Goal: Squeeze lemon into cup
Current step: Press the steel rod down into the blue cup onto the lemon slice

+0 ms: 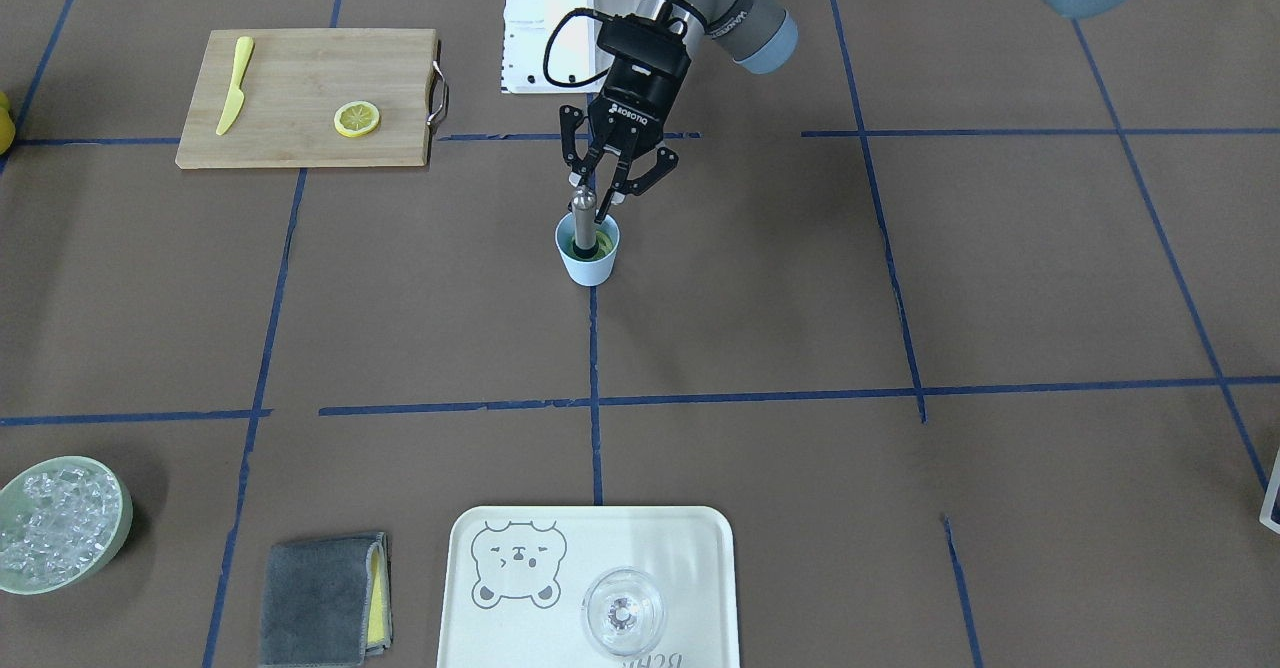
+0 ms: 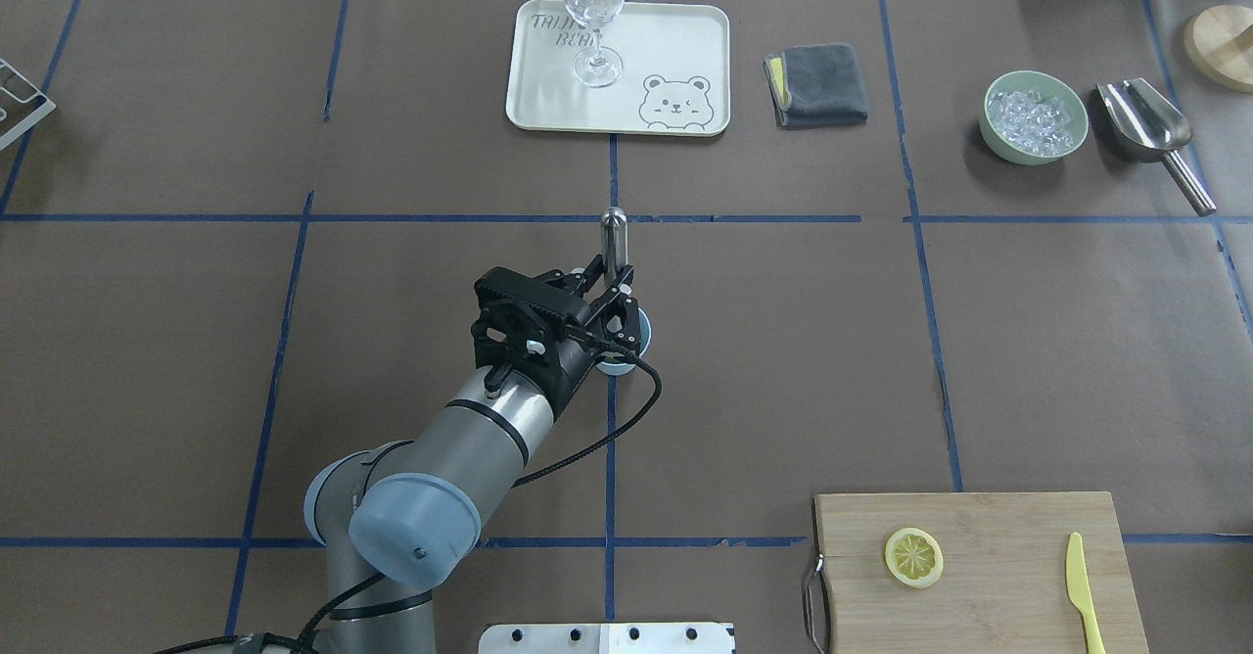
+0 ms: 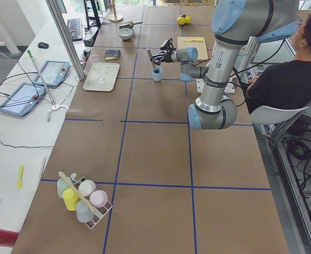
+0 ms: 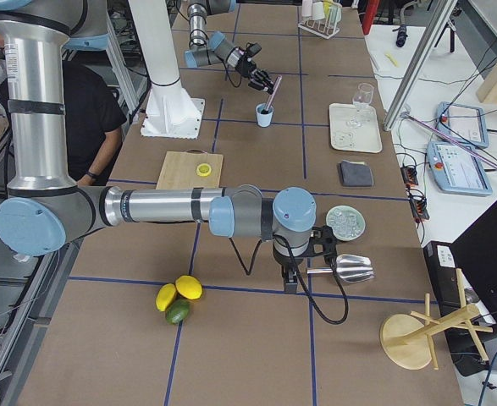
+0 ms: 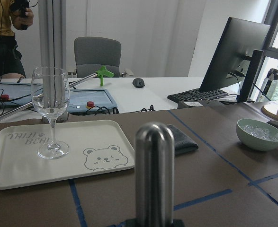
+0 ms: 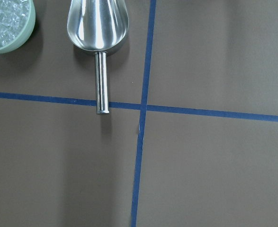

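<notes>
The light-blue cup (image 1: pixel 590 266) stands at the middle of the table, with a bit of yellow-green lemon (image 1: pixel 606 243) showing inside it. A steel muddler (image 1: pixel 583 210) stands in the cup, leaning slightly. My left gripper (image 1: pixel 595 200) is right above the cup and shut on the muddler's shaft. From overhead, the gripper (image 2: pixel 612 316) hides most of the cup (image 2: pixel 619 368). A second lemon slice (image 1: pixel 357 119) lies on the cutting board (image 1: pixel 300 78). My right gripper (image 4: pixel 292 275) hangs by the steel scoop (image 4: pixel 350 269); it is open.
A yellow knife (image 1: pixel 234 83) lies on the board. A tray (image 1: pixel 690 548) holds a clear glass (image 1: pixel 622 610). A grey cloth (image 1: pixel 322 598) and a green bowl of ice (image 1: pixel 55 523) sit along that edge. Whole lemons (image 4: pixel 179 292) lie near my right arm.
</notes>
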Motion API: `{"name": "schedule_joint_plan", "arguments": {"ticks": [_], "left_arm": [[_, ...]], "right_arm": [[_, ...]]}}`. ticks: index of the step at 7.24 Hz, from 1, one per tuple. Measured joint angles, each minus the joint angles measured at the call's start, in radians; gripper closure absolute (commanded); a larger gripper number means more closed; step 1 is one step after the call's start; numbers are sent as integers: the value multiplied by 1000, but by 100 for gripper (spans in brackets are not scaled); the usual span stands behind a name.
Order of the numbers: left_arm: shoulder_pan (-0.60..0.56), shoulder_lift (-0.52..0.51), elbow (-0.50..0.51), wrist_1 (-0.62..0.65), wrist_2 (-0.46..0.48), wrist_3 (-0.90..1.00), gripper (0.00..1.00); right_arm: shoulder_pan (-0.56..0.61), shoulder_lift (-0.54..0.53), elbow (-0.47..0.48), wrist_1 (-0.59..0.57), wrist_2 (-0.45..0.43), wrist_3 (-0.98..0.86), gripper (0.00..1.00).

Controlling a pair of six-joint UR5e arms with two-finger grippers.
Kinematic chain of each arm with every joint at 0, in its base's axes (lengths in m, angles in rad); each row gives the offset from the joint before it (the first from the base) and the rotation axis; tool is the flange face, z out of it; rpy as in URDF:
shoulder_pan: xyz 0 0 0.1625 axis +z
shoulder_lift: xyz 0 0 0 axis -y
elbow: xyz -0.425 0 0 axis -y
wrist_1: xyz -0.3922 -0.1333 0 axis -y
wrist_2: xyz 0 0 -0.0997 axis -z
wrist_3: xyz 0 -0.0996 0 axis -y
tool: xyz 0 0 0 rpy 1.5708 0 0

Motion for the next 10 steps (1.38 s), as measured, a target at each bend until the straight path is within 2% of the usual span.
{"name": "schedule_joint_plan", "arguments": {"ticks": [5, 8, 10], "left_arm": [[26, 4, 8, -1, 2, 0, 100], [24, 2, -39, -4, 0, 22, 100], [8, 4, -84, -59, 0, 116, 100]], "right_arm": [[0, 1, 10, 1, 1, 14, 0], [0, 3, 13, 2, 1, 17, 0], [0, 4, 17, 2, 1, 17, 0]]}}
